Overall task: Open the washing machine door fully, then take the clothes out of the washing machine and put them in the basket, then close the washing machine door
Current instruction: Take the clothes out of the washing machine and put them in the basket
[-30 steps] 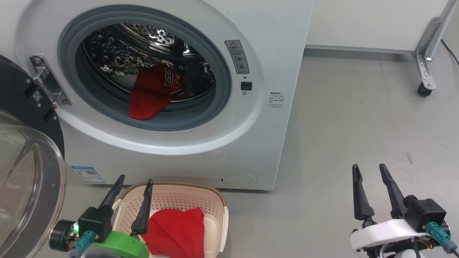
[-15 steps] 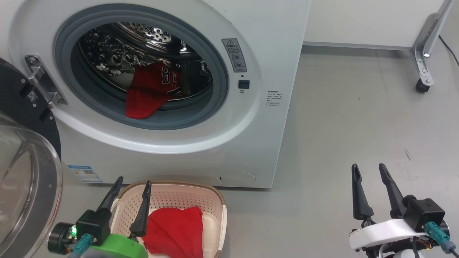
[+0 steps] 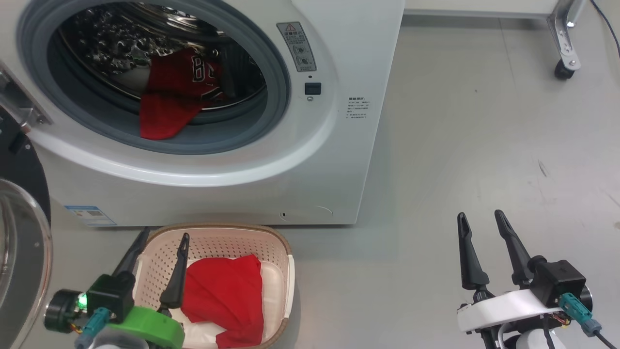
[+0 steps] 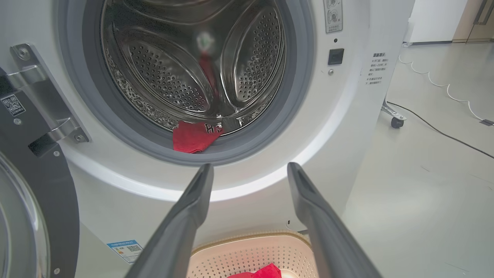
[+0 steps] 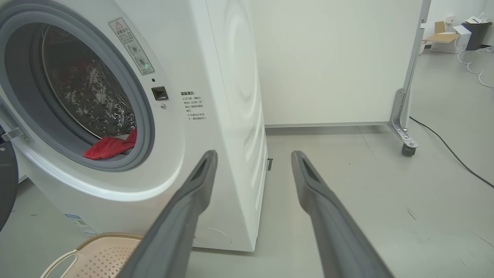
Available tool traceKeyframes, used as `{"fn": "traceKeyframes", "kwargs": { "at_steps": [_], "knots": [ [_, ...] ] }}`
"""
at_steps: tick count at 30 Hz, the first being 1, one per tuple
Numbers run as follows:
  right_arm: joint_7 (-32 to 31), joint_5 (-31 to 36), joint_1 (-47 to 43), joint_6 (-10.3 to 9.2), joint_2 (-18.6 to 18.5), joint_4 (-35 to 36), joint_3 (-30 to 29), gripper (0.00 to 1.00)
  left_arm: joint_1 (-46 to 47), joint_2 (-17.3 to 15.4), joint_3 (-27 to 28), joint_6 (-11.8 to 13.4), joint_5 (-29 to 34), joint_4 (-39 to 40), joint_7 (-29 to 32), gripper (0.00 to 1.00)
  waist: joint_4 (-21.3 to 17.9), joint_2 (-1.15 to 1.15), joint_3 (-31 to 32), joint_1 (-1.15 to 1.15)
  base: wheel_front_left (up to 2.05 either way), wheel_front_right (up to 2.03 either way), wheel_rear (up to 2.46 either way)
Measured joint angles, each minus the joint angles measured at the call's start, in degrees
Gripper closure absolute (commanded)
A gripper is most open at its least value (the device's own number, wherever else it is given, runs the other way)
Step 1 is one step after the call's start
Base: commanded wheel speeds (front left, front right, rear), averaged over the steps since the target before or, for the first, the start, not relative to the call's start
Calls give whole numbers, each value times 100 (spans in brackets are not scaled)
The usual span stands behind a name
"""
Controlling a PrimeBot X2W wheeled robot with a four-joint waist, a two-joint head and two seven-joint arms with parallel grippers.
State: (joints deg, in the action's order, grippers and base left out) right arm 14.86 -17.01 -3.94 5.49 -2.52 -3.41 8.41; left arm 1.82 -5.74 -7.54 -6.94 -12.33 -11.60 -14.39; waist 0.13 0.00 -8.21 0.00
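Observation:
The white washing machine (image 3: 339, 160) stands with its door (image 3: 19, 261) swung wide open at the far left. One red jersey (image 3: 169, 99) lies in the steel drum, draped over the grey gasket; the same jersey (image 4: 193, 136) shows in the left wrist view. The cream basket (image 3: 278, 247) sits on the floor before the machine with another red jersey (image 3: 225, 291) inside. My left gripper (image 3: 162, 235) hovers open and empty over the basket's left side. My right gripper (image 3: 479, 215) is open and empty above bare floor, right of the machine.
A white partition on a castor (image 3: 562, 72) stands at the back right, with a black cable (image 5: 451, 150) trailing over the grey floor. Cardboard boxes (image 5: 444, 38) sit far back. Bare floor lies right of the machine.
The whole head view has shifted: machine and basket sit higher and further left, so the camera has moved. Both grippers stay open, and the jerseys have not moved.

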Motion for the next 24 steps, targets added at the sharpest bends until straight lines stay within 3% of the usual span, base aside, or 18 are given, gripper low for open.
{"fn": "traceKeyframes", "kwargs": {
  "at_steps": [8,24],
  "knots": [
    [0,3,268,44,0,62,307,0,601,-423,179,51,301,-46,274,0,-282,0,-503,0,0,0,0],
    [1,-477,1037,-13,-5,245,846,0,2716,-1395,590,267,691,-597,1976,0,-1054,0,-1607,0,0,0,0]
  ]
}}
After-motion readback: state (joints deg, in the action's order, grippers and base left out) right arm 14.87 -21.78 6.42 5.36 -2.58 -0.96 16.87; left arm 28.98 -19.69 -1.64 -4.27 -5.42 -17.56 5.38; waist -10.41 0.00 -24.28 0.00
